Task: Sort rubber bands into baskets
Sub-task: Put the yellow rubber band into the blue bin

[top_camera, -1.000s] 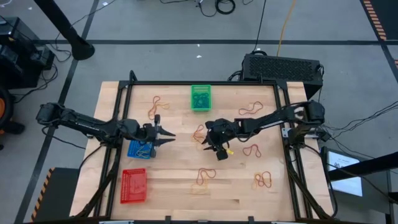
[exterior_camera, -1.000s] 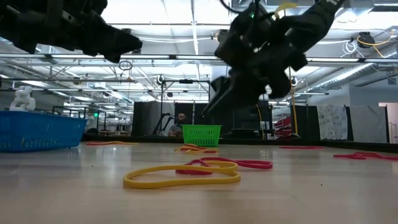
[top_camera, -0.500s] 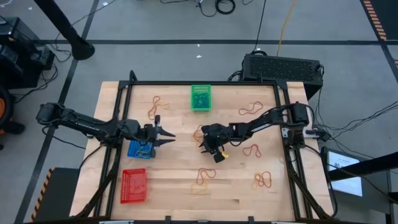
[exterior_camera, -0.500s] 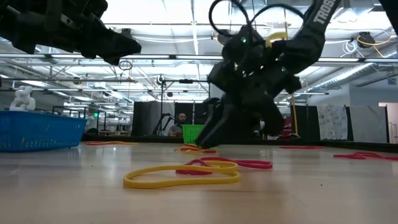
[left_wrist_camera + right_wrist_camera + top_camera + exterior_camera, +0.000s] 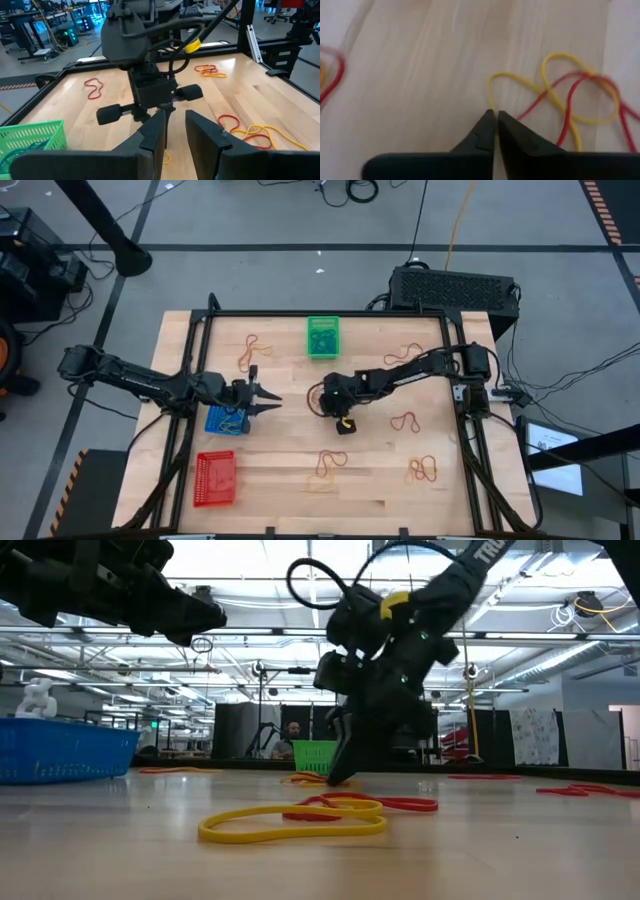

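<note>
Table (image 5: 380, 490): light wood, black frame around it.

Right gripper (image 5: 322, 402): at the middle of the table, pointing down at a tangle of yellow and red rubber bands (image 5: 570, 95). Fingers (image 5: 485, 131) nearly closed, a thin gap between the tips, which meet the edge of a yellow loop; whether the loop is actually pinched cannot be told.

Left gripper (image 5: 272, 400): raised above the table just beside the blue basket (image 5: 225, 420); fingers (image 5: 155, 131) apart, nothing between them.

Baskets: green basket (image 5: 322, 337) at the far edge, centre; blue one at the left side, bands inside; red basket (image 5: 215, 478) near the front left corner.

Loose rubber bands: red and yellow clusters near the far left (image 5: 250, 350), front centre (image 5: 327, 464) and front right (image 5: 424, 470); only red ones at the far right and right.
</note>
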`<state>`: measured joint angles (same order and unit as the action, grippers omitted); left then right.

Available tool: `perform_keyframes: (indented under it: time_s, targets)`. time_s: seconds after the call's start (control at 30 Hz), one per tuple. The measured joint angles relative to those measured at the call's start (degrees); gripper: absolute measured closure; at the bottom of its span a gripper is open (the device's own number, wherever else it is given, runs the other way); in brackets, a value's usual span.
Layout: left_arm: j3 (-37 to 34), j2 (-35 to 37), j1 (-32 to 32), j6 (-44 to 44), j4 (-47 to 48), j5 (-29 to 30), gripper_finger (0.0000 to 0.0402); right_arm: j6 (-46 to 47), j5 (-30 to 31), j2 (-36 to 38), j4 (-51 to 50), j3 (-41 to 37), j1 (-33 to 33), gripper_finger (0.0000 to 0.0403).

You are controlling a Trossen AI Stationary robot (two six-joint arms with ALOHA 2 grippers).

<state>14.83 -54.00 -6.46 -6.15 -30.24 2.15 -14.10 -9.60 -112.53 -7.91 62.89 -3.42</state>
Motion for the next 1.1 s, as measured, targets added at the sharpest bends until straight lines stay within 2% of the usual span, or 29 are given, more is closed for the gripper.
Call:
perform_keyframes:
  time_s: [0.17,0.53,0.63,0.83,1.1]
  targets:
    - [0.0,0.0,0.0,0.0,0.4,0.0,0.0317,1.3,-0.3,-0.2,-8.0,5.0,0.0,0.0399]
    - [0.0,0.0,0.0,-0.1,3.0,-0.4,0.0317,-0.1,-4.0,5.2,-6.9,6.7,1.7,0.0402]
    - [0.0,0.0,-0.1,-0.1,5.3,-0.5,0.0317,-0.1,-4.1,7.3,-5.5,6.7,2.8,0.0403]
    - [0.0,0.0,-0.1,-0.2,6.3,-4.4,0.0317,-0.2,-4.3,11.1,0.4,6.7,5.5,0.0403]
    - [0.0,0.0,-0.1,-0.2,4.8,-4.5,0.0317,-0.1,-4.0,11.9,6.8,6.8,7.8,0.0403]
